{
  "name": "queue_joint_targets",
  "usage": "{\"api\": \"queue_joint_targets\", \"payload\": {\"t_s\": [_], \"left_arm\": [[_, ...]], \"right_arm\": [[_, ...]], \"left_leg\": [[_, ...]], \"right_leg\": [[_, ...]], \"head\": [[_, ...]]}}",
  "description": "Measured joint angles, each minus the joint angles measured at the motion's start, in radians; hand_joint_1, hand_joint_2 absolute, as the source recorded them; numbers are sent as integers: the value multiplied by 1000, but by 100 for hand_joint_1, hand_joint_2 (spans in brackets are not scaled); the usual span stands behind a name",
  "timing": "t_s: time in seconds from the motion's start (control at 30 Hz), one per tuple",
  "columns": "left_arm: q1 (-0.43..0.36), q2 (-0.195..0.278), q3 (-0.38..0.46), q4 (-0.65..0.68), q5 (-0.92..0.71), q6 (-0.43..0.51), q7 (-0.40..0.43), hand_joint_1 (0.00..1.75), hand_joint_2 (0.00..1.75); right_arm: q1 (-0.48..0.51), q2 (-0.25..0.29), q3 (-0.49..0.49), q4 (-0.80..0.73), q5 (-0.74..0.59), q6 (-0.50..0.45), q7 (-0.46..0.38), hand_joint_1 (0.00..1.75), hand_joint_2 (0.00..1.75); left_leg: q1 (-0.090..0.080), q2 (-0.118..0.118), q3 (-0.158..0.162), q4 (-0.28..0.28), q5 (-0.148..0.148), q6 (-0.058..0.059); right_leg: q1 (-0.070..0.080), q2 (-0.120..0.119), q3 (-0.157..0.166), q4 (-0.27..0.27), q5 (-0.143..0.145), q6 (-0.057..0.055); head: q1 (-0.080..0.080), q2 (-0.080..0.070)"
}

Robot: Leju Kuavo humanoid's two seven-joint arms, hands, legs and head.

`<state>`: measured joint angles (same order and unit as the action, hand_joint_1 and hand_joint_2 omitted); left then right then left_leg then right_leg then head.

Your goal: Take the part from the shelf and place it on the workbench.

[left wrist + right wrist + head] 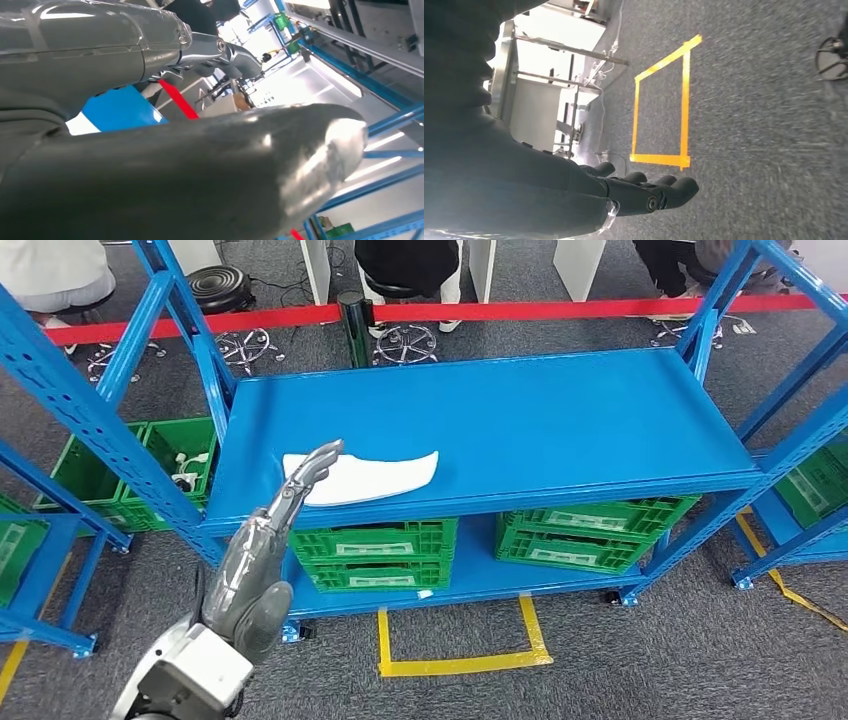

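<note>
Reaching up from the lower left, the left robot hand (300, 485) stretches its fingers (322, 457) out nearly straight toward the flat white curved part (375, 477), which lies on the upper deck of the blue metal shelf (560, 420), near its front edge and toward its left end. From the head view the fingertips overlap the part's left end, though I cannot tell whether they touch it or hover just above; nothing is grasped, and the fingers are extended rather than curled. In the left wrist view the thick grey thumb (240, 165) lies across the middle, with the darker fingers (235, 52) stretched out beyond it. The right robot hand (644, 192) hangs low over the grey carpet floor (764, 125), fingers loosely extended and lying side by side, holding nothing; beyond it a square of yellow floor tape (684, 100) is stuck to the carpet. Below the upper deck, green plastic crates (378, 552) sit in stacks on the shelf's lower level, and more green crates (150, 465) stand to the left behind the neighbouring blue upright. Another yellow tape outline (460, 645) marks the carpet in front of the shelf. Behind the shelf a red barrier strip (560, 310) runs across, with seated people and chair bases (405, 340) beyond it
</note>
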<state>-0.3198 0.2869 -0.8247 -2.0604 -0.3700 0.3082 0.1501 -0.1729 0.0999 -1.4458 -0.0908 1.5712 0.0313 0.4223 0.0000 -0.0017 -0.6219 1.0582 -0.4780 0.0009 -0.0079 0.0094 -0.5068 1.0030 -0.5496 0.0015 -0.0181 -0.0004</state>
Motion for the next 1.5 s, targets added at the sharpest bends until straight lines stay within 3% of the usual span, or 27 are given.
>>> {"api": "queue_joint_targets", "payload": {"t_s": [0.1,0.17,0.27,0.3,0.33,0.37,0.43,0.5,0.57,0.63,0.77,0.93,1.13,1.27,1.5], "left_arm": [[0,1,0,-1,0,0,0,0,0],[-1,1,0,-1,0,0,0,0,0],[0,1,-1,-2,0,0,1,0,0],[1,1,-1,-2,0,0,2,0,0],[1,1,-1,-2,0,0,2,0,0],[2,1,-1,-2,0,0,2,0,0],[2,1,-1,-2,0,0,2,0,0],[2,1,-1,-2,0,0,3,0,0],[3,1,-2,-1,0,0,5,0,0],[4,2,-1,-1,0,1,6,0,0],[2,2,-1,-4,0,4,5,0,0],[2,3,0,-4,-2,4,5,0,0],[2,3,-1,2,-40,-16,44,0,0],[2,4,-1,14,-78,-30,73,0,175],[-20,6,-12,79,-192,-109,150,0,175]], "right_arm": [[-1,1,0,0,0,0,0,0,175],[-2,1,0,0,0,0,0,0,175],[-3,2,0,0,0,1,0,0,175],[-1,2,0,0,0,1,0,0,175],[1,1,0,0,0,1,0,0,175],[3,1,0,0,0,1,0,0,175],[4,0,0,0,0,1,0,0,175],[3,0,0,0,0,1,0,0,175],[6,-1,1,0,0,1,0,0,175],[9,-2,1,0,0,1,0,0,175],[1,-2,1,0,-1,-4,-3,0,175],[0,-2,1,0,-4,-7,-14,0,175],[0,-2,1,0,-10,2,-13,0,175],[0,-2,1,0,-8,3,-11,0,175],[-1,1,1,0,0,11,-11,0,175]], "left_leg": [[-2,-3,19,-32,-13,12],[3,-3,36,-41,-18,20],[5,-1,55,-46,-31,29],[4,-1,61,-46,-37,30],[3,-1,69,-46,-44,30],[2,-2,79,-46,-52,30],[0,-2,103,-47,-70,27],[-1,-1,119,-49,-84,20],[-2,-2,130,-46,-90,8],[-4,-2,140,-39,-90,-2],[-10,1,145,-38,-73,0],[-8,1,146,-41,-73,2],[-2,-2,173,-88,-110,-9],[-2,-3,175,-89,-109,-7],[-5,-7,175,-89,-106,-3]], "right_leg": [[0,-2,9,2,-2,19],[-1,-3,-1,38,-15,29],[-3,-4,-98,201,-79,42],[-3,-4,-134,248,-92,44],[-3,-4,-157,269,-87,44],[-2,-4,-163,256,-61,42],[1,-4,-135,148,32,31],[9,-7,-109,58,67,14],[14,-8,-102,32,59,-1],[13,-7,-84,17,71,-10],[8,-1,-64,7,70,-1],[10,0,-64,7,61,-4],[17,-3,-67,11,58,-8],[15,-4,-64,9,61,-8],[13,-4,-63,6,65,-5]], "head": [[1,0],[5,0],[12,0],[13,0],[15,0],[16,0],[18,0],[20,0],[24,0],[27,0],[20,0],[15,0],[15,0],[16,0],[16,0]]}}
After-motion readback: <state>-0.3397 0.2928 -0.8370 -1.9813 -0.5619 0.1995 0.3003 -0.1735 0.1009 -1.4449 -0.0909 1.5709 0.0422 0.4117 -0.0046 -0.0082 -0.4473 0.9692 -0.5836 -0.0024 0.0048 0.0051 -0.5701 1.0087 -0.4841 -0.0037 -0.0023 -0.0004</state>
